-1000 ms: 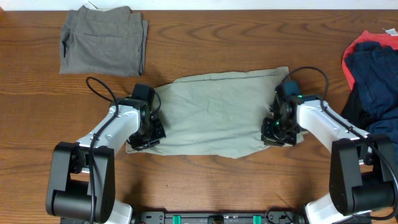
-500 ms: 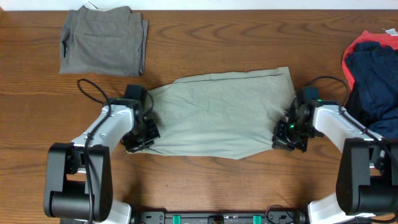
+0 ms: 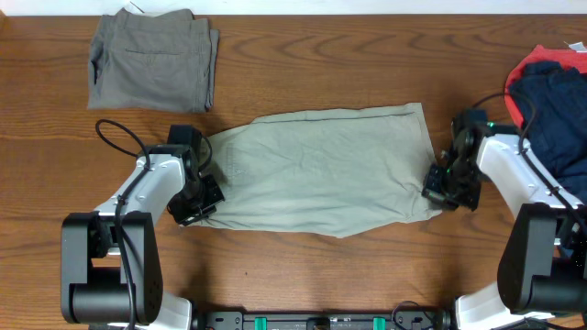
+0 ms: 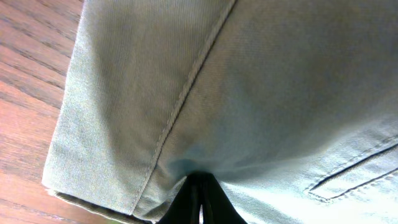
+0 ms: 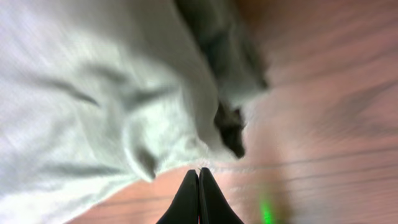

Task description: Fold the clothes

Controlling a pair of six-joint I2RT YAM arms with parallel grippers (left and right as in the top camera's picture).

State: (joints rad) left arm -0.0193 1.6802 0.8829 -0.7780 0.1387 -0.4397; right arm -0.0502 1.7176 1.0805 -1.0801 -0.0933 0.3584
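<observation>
A pale green garment [image 3: 316, 170] lies spread flat across the middle of the wooden table. My left gripper [image 3: 190, 209] is at its left end, shut on the cloth near a seam and hem [image 4: 199, 177]. My right gripper [image 3: 438, 192] is at its right end, low on the edge. In the right wrist view its jaws [image 5: 199, 173] are shut with the cloth's [image 5: 93, 93] frayed edge right at the tips. The garment lies long between the two grippers.
A folded grey garment [image 3: 151, 60] lies at the back left. A pile of navy and red clothes [image 3: 550, 92] sits at the right edge, close behind my right arm. Bare wood [image 3: 303, 275] runs along the front.
Both grippers have moved outward, left to the left and right to the right, sliding over the garment. The garment is about as long and flat as before.
</observation>
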